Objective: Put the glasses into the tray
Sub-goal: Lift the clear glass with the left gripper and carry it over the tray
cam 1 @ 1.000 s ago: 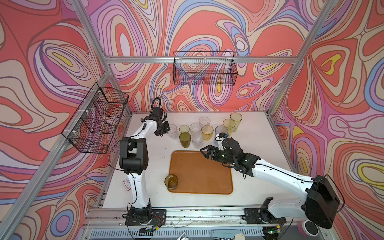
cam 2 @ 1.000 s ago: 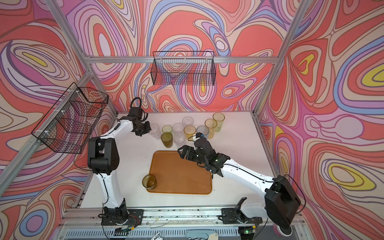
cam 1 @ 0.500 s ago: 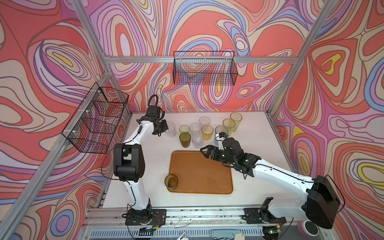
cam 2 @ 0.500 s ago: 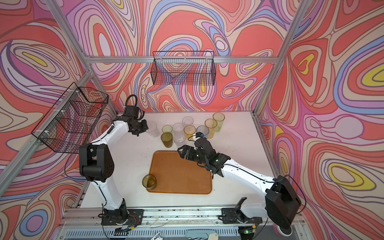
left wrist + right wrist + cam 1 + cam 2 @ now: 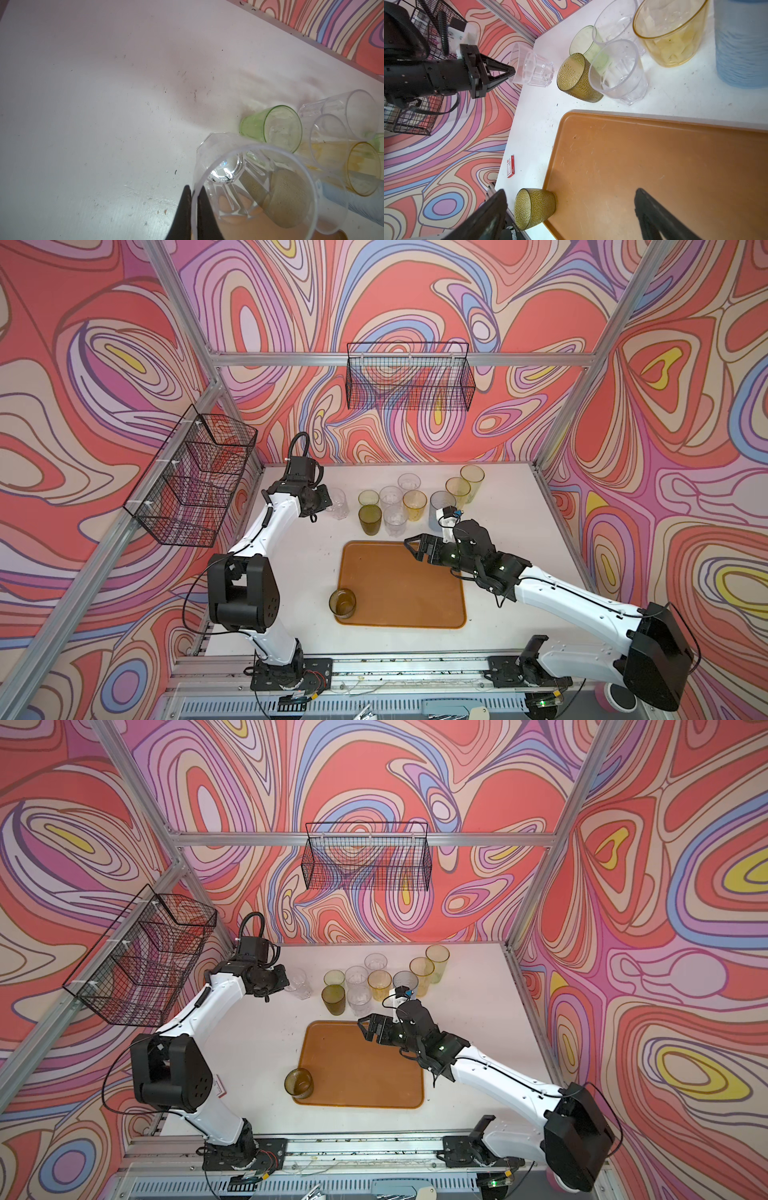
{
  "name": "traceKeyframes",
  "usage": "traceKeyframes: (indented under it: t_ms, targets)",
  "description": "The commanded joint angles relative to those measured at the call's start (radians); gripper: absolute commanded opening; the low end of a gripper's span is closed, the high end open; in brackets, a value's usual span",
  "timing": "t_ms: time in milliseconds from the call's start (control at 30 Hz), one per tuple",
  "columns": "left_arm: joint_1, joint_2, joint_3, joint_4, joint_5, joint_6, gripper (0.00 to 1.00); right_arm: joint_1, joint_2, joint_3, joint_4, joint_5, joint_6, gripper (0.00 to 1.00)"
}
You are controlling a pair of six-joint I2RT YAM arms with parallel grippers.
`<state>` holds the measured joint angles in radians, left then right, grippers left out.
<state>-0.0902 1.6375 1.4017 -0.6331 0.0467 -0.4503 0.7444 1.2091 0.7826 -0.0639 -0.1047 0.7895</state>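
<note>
Glasses [image 5: 414, 505] stand bunched on the table [image 5: 544, 543], nine of them just beyond the far edge of the tray [image 5: 407, 589]. They are clear, yellow, amber and green, with one pale blue, and all are upright in both top views.

A short olive glass [image 5: 343, 603] sits upright in the tray's near left corner, close against the rim.

To the left of the bunch and apart from it is a clear glass [image 5: 337, 502] with a faceted base. The left gripper [image 5: 328, 506] is pinched tight on its rim. The left wrist view shows one finger [image 5: 204, 209] inside the wall and the other outside. Whether its base rests on the table I cannot tell.

The right gripper [image 5: 413, 549] hangs over the far right part of the tray with its jaws spread wide. Nothing is between them, and the right wrist view shows bare tray floor there.
</note>
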Motion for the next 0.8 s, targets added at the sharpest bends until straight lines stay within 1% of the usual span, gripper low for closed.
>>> traceKeyframes:
  t_ms: [0, 233, 333, 533, 767]
  targets:
    - [-0.017, -0.079, -0.025, -0.044, -0.036, -0.017, 0.0, -0.006, -0.02, -0.02, 0.021, 0.012, -0.031, 0.98]
    - [-0.049, -0.17, -0.059, -0.126, -0.06, -0.016, 0.0, -0.005, -0.013, -0.032, 0.023, 0.017, -0.047, 0.98]
    - [-0.07, -0.203, -0.066, -0.166, -0.079, -0.015, 0.0, -0.005, -0.003, -0.032, 0.021, 0.0, -0.062, 0.98]
    - [-0.117, -0.279, -0.072, -0.245, -0.075, -0.008, 0.0, -0.006, 0.003, -0.029, 0.035, -0.041, -0.097, 0.98]
    - [-0.165, -0.373, -0.114, -0.304, -0.046, -0.002, 0.0, -0.005, -0.006, -0.02, 0.014, -0.05, -0.14, 0.98]
